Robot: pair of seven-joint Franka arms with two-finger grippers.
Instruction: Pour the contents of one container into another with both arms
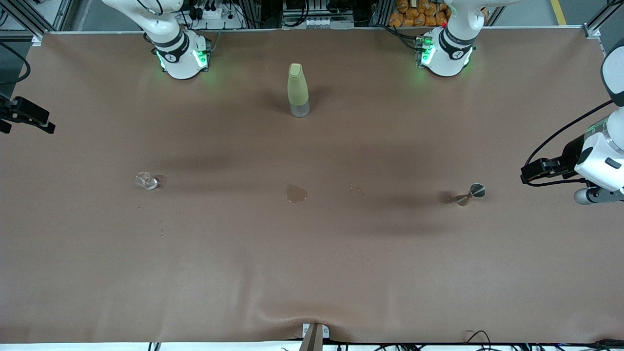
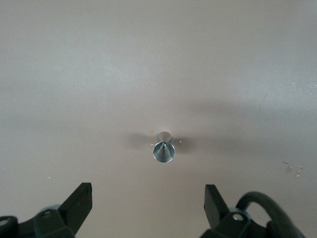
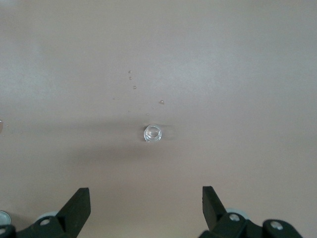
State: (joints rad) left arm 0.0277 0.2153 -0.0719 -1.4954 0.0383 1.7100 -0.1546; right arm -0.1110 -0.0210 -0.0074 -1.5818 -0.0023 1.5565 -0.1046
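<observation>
The tiny clear glass cup (image 1: 146, 181) (image 3: 152, 133) stands upright on the brown table toward the right arm's end. The small silvery metal cup (image 1: 471, 193) (image 2: 164, 148), with its thin waist, stands upright toward the left arm's end. My right gripper (image 3: 146, 201) hangs open above the table, short of the glass cup, with nothing between its fingers. My left gripper (image 2: 148, 201) hangs open the same way, short of the metal cup and apart from it. In the front view the left arm's wrist (image 1: 602, 161) and the right arm's hand (image 1: 27, 117) show only at the table's two ends.
A tall yellow-green bottle (image 1: 298, 90) stands mid-table between the two bases, farther from the front camera than both cups. A small puddle (image 1: 296, 193) lies mid-table between the cups. Droplets (image 3: 132, 82) dot the cloth near the glass cup.
</observation>
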